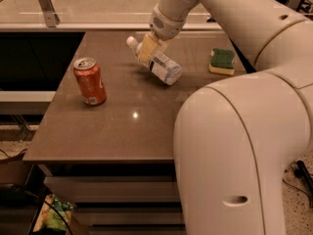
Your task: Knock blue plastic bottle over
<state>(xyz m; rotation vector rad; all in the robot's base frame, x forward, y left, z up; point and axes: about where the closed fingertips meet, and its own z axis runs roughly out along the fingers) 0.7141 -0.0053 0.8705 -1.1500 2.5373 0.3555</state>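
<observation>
The blue plastic bottle (160, 66) is clear with a white cap and a white label. It is tipped far over on the brown table (132, 126), near the back middle, with its cap pointing up and to the left and its base down to the right. My gripper (147, 50) hangs from the white arm and holds the bottle's upper part, just below the cap. The arm hides part of the bottle's neck.
An orange soda can (90, 81) stands upright on the table's left side. A green and yellow sponge (222, 61) lies at the back right. My large white arm body (230, 155) fills the right foreground. A metal rail (46, 6) runs behind the table.
</observation>
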